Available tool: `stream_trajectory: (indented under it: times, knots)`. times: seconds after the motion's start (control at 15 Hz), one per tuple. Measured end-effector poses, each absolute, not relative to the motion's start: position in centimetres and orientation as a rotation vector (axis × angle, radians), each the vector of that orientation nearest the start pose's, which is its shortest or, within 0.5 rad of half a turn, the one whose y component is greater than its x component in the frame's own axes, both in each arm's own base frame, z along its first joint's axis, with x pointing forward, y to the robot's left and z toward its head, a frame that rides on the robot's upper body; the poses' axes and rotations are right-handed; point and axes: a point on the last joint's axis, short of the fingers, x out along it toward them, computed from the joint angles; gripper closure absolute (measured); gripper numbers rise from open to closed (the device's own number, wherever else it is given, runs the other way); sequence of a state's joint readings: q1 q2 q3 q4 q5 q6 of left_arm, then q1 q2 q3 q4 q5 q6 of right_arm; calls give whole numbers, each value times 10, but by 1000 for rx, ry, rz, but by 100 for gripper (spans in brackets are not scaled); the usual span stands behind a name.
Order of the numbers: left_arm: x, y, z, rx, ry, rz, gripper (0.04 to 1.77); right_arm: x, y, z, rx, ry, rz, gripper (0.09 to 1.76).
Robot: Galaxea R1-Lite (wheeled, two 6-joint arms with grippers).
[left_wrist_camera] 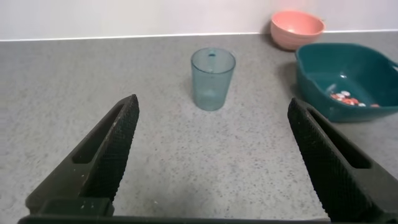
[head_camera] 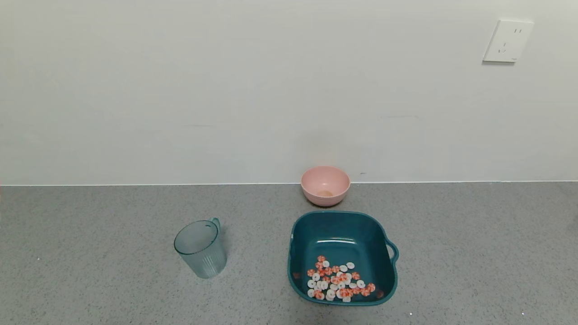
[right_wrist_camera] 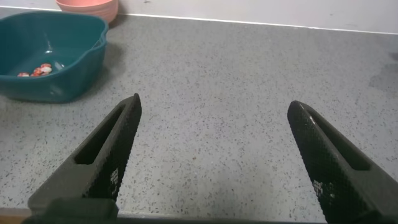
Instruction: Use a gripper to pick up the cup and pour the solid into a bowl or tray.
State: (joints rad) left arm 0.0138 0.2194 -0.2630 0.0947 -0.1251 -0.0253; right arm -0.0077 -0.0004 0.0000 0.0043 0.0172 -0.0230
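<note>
Cup (head_camera: pixel 201 248): standing upright on the grey counter (head_camera: pixel 90 271), well to the left of the basin; looking empty, with its small handle at the rim pointing toward the wall (head_camera: pixel 226 90).
Solid (head_camera: pixel 337 280): white and orange-red discs lying scattered across the near part of the basin floor.
Basin (head_camera: pixel 316 225): dark teal, sitting on the counter right of the cup, its loop handle facing the robot's right.
Pink bowl (head_camera: pixel 325 185): resting just behind the basin, against the foot of the wall.
Left gripper (left_wrist_camera: pixel 211 155): hovering high over the counter, fingers (left_wrist_camera: pixel 106 155) spread wide apart and gripping nothing; facing the cup, which is sitting farther off between the two fingers and clear of both.
Right gripper (right_wrist_camera: pixel 211 155): also hanging above bare counter with fingers (right_wrist_camera: pixel 109 155) splayed wide, carrying nothing; the basin and pink bowl are showing off to one side of it, apart from the fingers.
Wall socket (head_camera: pixel 507 40): sitting high on the wall at the right.
</note>
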Motion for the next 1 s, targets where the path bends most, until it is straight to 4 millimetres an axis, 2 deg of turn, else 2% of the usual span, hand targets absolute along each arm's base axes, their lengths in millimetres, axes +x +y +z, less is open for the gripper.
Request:
stream_trajectory:
  times: [0.27,0.47,0.8,1.0]
  knots:
    - [-35,-4,132,33,-15,-157,9,-23,1,75,-23,4,9,14]
    - [-42,-3,125,59,-82,-129,9,-23,1,75,-23,4,10,14]
    - [-29,-3,106,69,-243,-119,9,-23,1,75,-23,4,10,14]
    - [-24,-2,89,65,-122,-80,9,-23,1,75,-23,4,9,14]
